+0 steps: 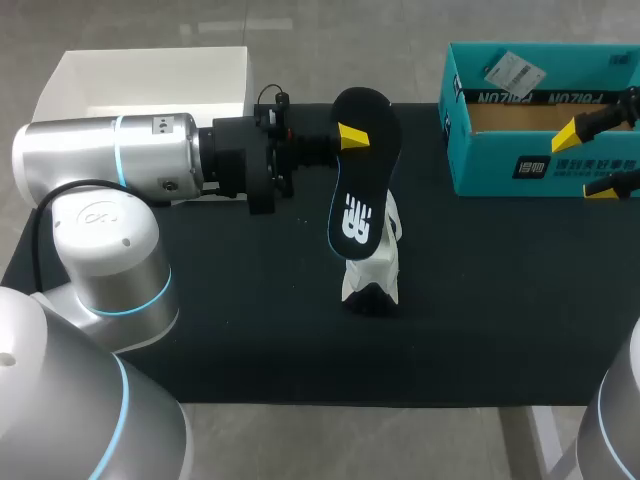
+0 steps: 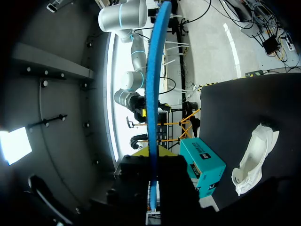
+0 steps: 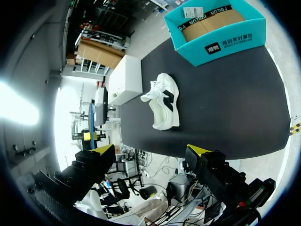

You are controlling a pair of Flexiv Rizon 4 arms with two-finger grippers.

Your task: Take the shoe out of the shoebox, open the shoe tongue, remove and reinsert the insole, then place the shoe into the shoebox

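2 yellow-tipped left fingers (image 1: pixel 352 135) pinch the raised insole (image 1: pixel 358 200); right fingers (image 1: pixel 567 134) spread; shoe (image 1: pixel 372 272) on table (image 1: pixel 500 300).

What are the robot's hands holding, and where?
The left gripper pinches the black insole near its wider end. The right gripper is open, holding nothing.

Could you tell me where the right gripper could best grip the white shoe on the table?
Probably the end of the shoe nearest the robot, from the right: it lies uncovered, while the insole in the left gripper hangs over the far end.
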